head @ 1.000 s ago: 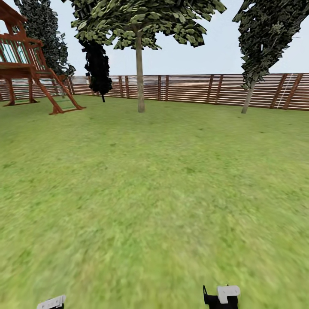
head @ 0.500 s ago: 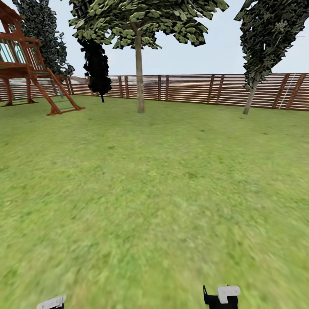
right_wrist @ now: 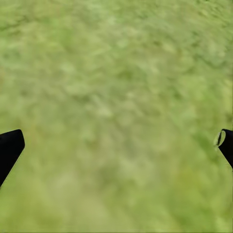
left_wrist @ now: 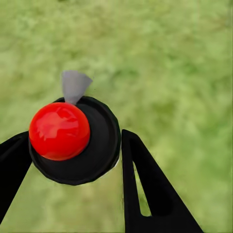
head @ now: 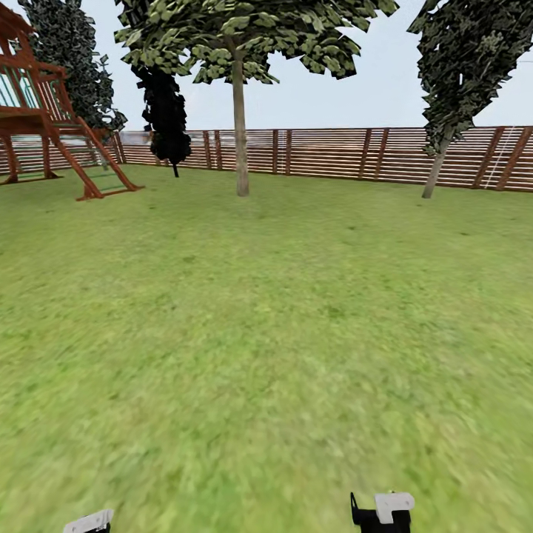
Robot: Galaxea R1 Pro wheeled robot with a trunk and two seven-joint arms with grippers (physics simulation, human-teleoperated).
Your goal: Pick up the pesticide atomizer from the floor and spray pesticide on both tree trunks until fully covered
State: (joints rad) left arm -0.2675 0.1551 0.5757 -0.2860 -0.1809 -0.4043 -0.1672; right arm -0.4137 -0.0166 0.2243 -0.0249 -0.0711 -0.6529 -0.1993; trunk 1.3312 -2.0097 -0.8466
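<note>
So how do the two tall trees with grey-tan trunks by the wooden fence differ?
The middle tree with the wide light-green crown has a trunk that stands upright, and it grows well in front of the brown slatted fence. The right tree with the narrow darker crown has a thinner, leaning trunk close to the fence. Both trunks are bare low down.

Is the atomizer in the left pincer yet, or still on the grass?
In the pincer. In the left wrist view the pesticide atomizer, red cap facing the camera, sits between the left pincer fingers above the lawn.
</note>
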